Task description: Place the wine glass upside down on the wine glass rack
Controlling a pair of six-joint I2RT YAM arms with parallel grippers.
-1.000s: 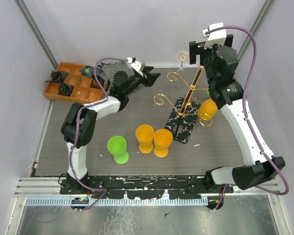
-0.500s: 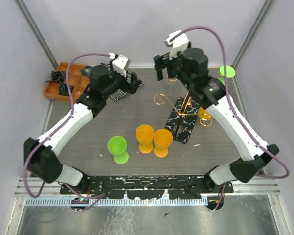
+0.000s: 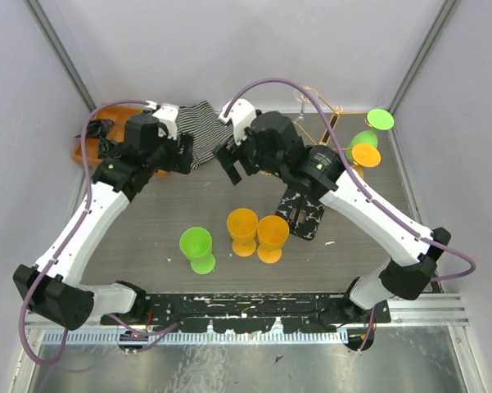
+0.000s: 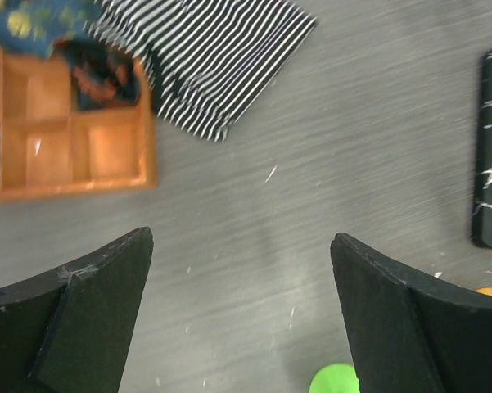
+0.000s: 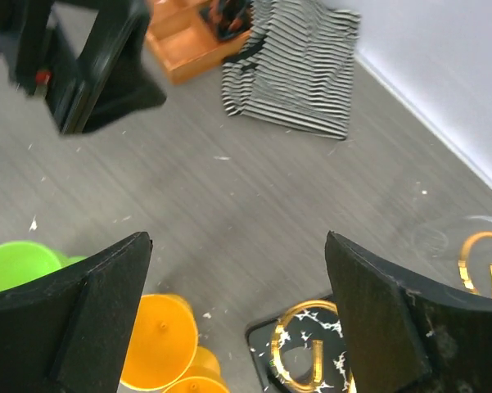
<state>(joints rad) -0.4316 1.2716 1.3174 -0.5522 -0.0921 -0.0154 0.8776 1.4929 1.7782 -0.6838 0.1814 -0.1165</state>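
The orange tray (image 4: 65,155) sits at the desk's (image 3: 172,205) far-left corner, out of the way. The left arm (image 3: 90,221) rises from its base and leans toward that corner, wrist tipped down. Its jaws are spread wide over bare desk and hold nothing. Just to the right lies the striped cloth (image 3: 203,141). Toward the near edge stand a green goblet (image 3: 196,244), an orange goblet (image 3: 242,223) and a second orange goblet (image 3: 272,233), upright and likely waiting their turn. The right arm (image 3: 368,209) folds at its elbow and stretches left across the wine glass rack (image 3: 307,217), hiding most of the gold wire. Its jaws face the left pair, gaping and empty. The wine glass (image 3: 300,98) shows faintly at the far edge beside the rack's top, apparently on a scroll arm, though its seating cannot be made out. A hung green goblet (image 3: 379,119) and a hung orange goblet (image 3: 365,155) show foot-up on the rack's right. With both jaws empty and away from the rack, the placement looks done.
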